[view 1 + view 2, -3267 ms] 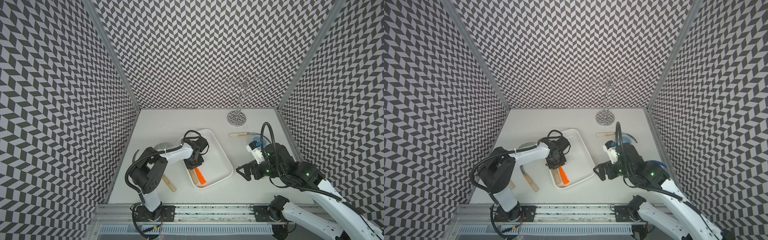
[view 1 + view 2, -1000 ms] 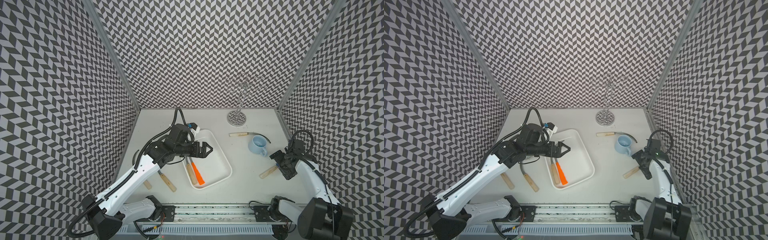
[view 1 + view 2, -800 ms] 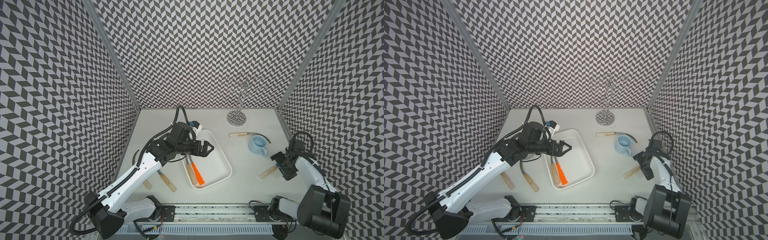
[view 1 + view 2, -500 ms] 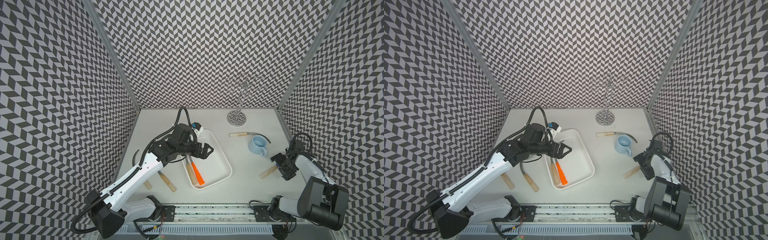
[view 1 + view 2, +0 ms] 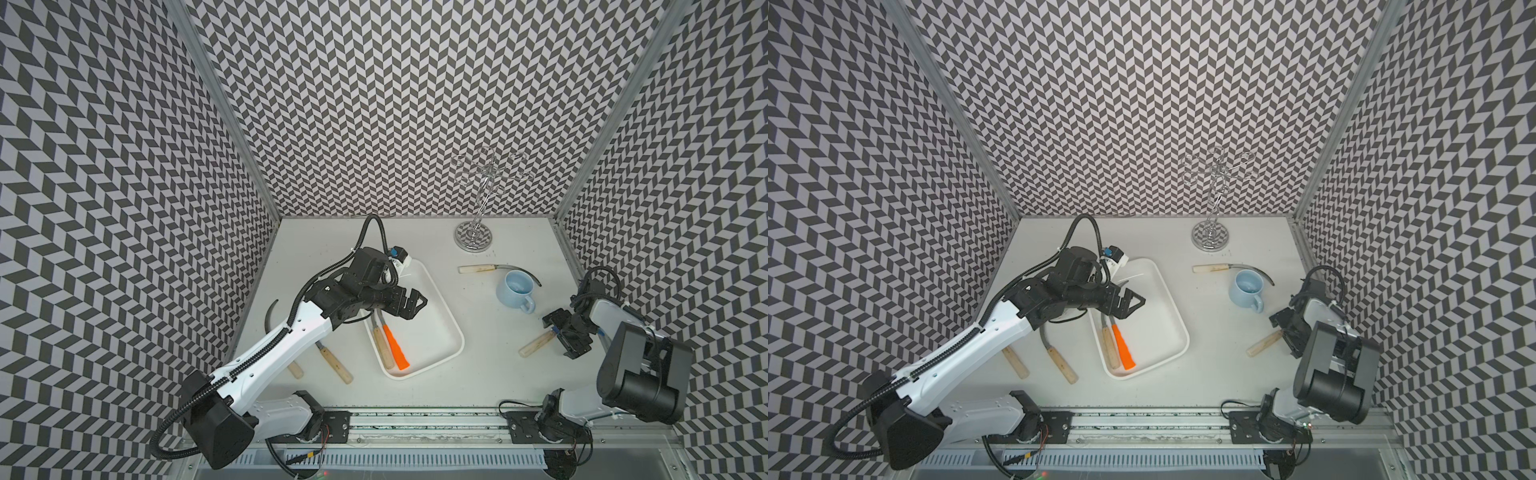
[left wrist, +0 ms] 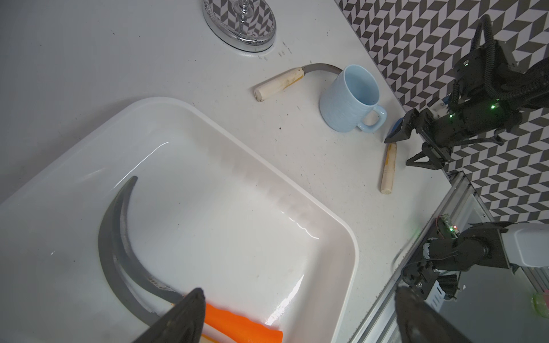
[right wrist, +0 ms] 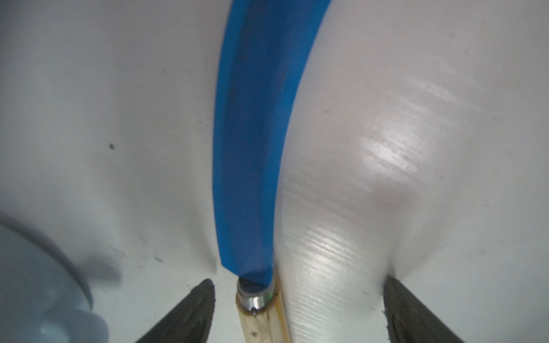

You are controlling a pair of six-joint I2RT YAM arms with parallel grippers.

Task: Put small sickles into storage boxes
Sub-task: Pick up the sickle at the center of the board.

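A: where's everything
B: two in the white tray: orange-handled sickle and wood-handled sickle side by side, grey blades nested, handles toward the front rail
A: rest?
B: four on the bench. two wooden-handled ones left of the tray: near sickle, outer sickle. back sickle lies behind the light blue mug, blade curving round its far side. blue-bladed sickle is right of the mug, near the right wall, wooden handle pointing to the front
A: left fingers?
B: released, wide apart, hanging over the tray, nothing between them
A: right fingers?
B: low over the blue-bladed sickle, spread either side of the metal collar where blade meets handle. one just beside the handle, other well apart. not clamped on it
A: anything else on there
B: chrome stand at the back, apart from the rest
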